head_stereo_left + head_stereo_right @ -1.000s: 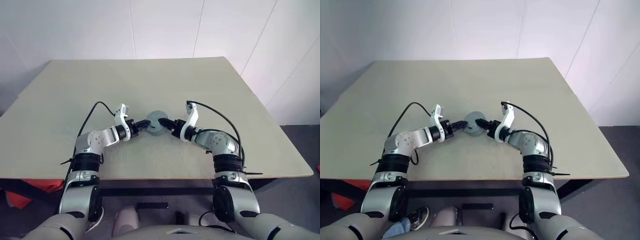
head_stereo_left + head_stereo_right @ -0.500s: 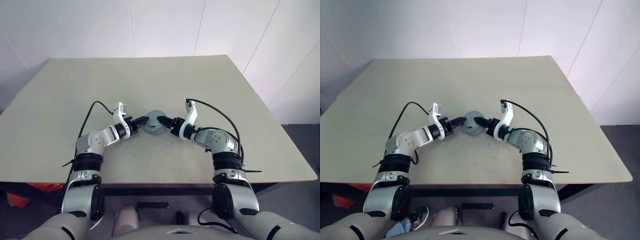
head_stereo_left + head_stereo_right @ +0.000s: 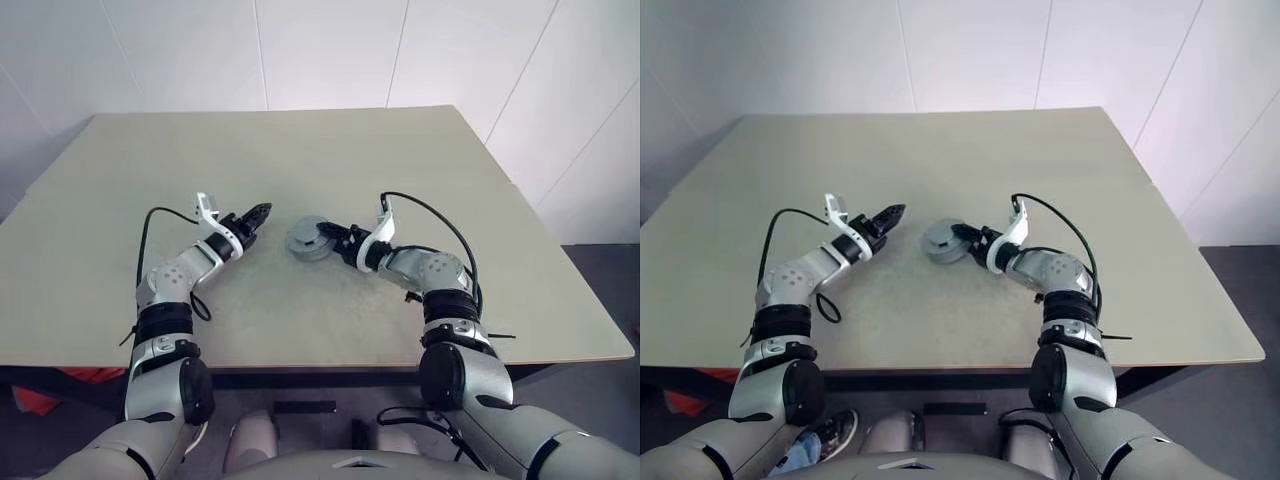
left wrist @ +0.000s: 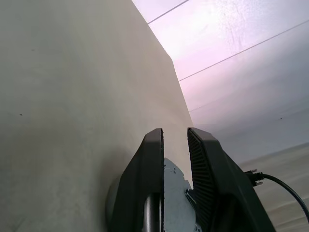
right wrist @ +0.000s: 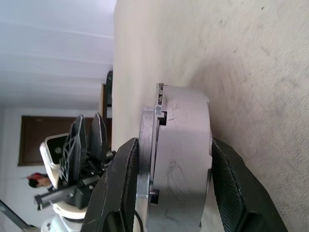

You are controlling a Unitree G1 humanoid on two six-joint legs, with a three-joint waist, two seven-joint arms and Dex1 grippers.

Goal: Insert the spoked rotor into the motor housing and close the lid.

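— So where's the motor housing (image 3: 308, 240)?

— Near the middle of the table (image 3: 330, 160), held just above it, a squat round grey piece. The right end effector (image 3: 331, 236) has it: in the right wrist view one black finger (image 5: 119, 193) presses the lid (image 5: 146, 159) side and the other finger sits against the opposite flat face, so the jaws are clamped across the stack's thickness.

— Is the lid on?

— It sits against the housing body as a thinner grey disc with a small notch at its edge; a narrow seam shows between the two. Whether it is fully seated I cannot tell.

— And the spoked rotor?

— I cannot make it out; the closed stack hides whatever is inside.

— What about the left arm?

— The left end effector (image 3: 261, 212) hangs above the table to the left of the housing, well apart from it, pointing toward it. Its two fingers are nearly closed with nothing between them; the left wrist view shows only a thin slit between the pads, with the grey housing low beyond them.

— Anything else on the table?

— Just the black cables looping off both wrists.
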